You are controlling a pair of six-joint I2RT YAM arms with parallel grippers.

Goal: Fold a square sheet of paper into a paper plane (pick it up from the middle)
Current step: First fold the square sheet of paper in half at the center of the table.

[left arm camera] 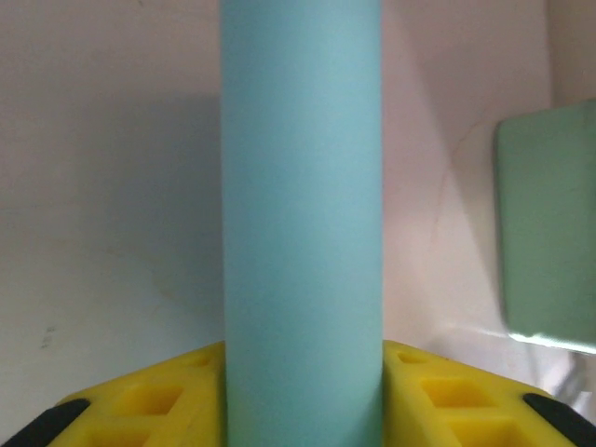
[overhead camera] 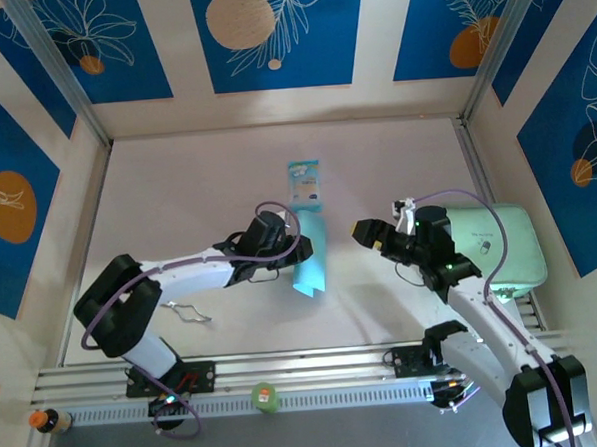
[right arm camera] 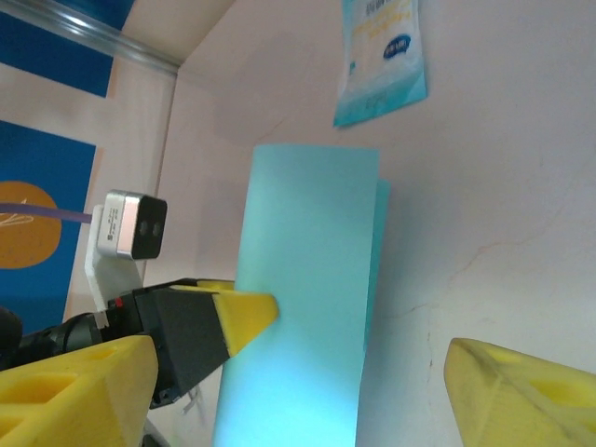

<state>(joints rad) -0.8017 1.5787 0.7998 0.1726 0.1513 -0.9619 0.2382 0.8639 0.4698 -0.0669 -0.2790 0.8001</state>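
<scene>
Top external view: the paper [overhead camera: 312, 258] lies near the middle of the table [overhead camera: 177, 190]. It shows as a narrow light-blue band running from the far side towards the near edge, and its long sides appear doubled or curled over. The left gripper [overhead camera: 292, 252] reaches it from the left, at about mid-length of the band. The right gripper [overhead camera: 367, 235] sits to the right of the paper, near it but apart. A packet [overhead camera: 303, 181] lies just beyond the paper's far end, towards the far edge. A green pad [overhead camera: 490, 248] lies at the right edge of the table, under the right arm.

Left wrist view: the paper fills the gap between the yellow fingers [left arm camera: 438, 400] as an upright band. Both fingers meet its sides. The jaws stand narrow and are closed on the paper.

Right wrist view: the right gripper's own fingers [right arm camera: 79, 391] stand wide apart with nothing between them. The paper lies ahead of them. One yellow finger of the left gripper presses against the paper's left side. A second layer of paper shows along its right side. Here the packet lies clear of the paper's far end, with bare table between them.

Whether the paper is lifted off the table or rests on it cannot be told.
</scene>
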